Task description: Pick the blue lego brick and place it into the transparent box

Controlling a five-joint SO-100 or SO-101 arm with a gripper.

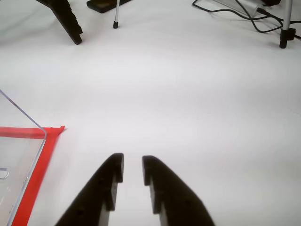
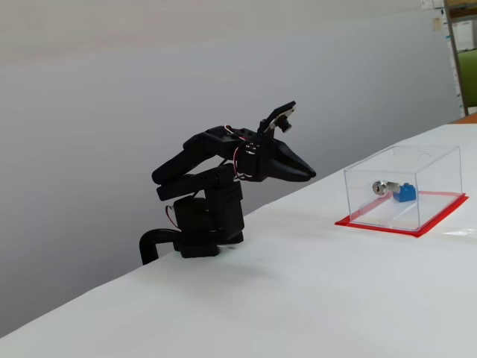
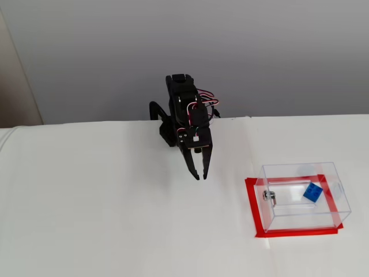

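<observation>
White table (image 3: 86, 219), seen in both fixed views, with the arm (image 2: 209, 194) folded low at its far edge. The transparent box (image 3: 340, 199) is set on a red base (image 3: 251, 202) to the right of the arm in both fixed views; only its corner is caught at the left of the wrist view. The gripper (image 1: 133, 170) is held above bare table, its jaws slightly parted and nothing between them. The blue lego brick (image 3: 312, 193) is seen lying inside the box, beside the silver lock cylinder (image 3: 269, 197). The placement is judged complete; the remaining retreat is best made clear of the box walls.
</observation>
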